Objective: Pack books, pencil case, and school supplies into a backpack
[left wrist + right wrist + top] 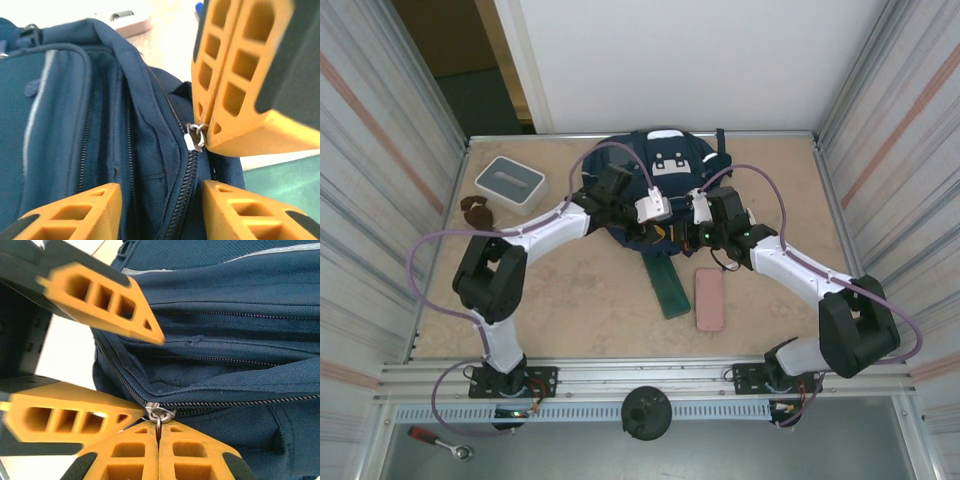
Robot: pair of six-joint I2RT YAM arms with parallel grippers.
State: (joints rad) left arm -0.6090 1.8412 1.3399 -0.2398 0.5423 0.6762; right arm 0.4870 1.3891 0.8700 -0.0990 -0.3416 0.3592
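Far centre of worktop: backpack, zip partly shut.
Right gripper: clamped on zipper pull.
Left gripper: jaws apart, straddling fabric, holding nothing.
Risk: unbraced, the backpack may drag along instead of unzipping, or the zipper pull may slip from the jaws.

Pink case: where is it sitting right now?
In the top view, the pink case lies on the table, right of centre, beside a dark green flat item, between the backpack and the near edge.
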